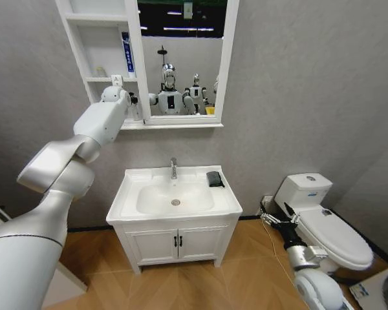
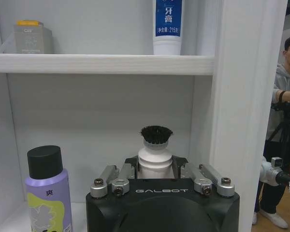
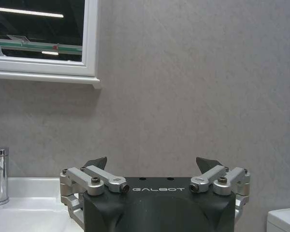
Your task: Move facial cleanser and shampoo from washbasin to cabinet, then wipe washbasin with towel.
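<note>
While the left gripper point(image 2: 155, 180) reaches into the cabinet point(image 1: 84, 81) at upper left, fingers pinch a white bottle point(image 2: 155, 159).
Set it down upright beside the purple bottle point(image 2: 47, 193); towel point(image 1: 214, 179) waits on the washbasin point(image 1: 132, 213).

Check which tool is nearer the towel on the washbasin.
Right, probably. The towel lies on the washbasin, right of the faucet. The right tool sits low beside the basin; the left tool is up in the cabinet.

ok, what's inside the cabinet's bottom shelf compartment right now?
In the cabinet bottom compartment: a purple black-capped bottle and a white bottle with a dark top, held in the left claw. Its lower body is hidden by the claw.
</note>
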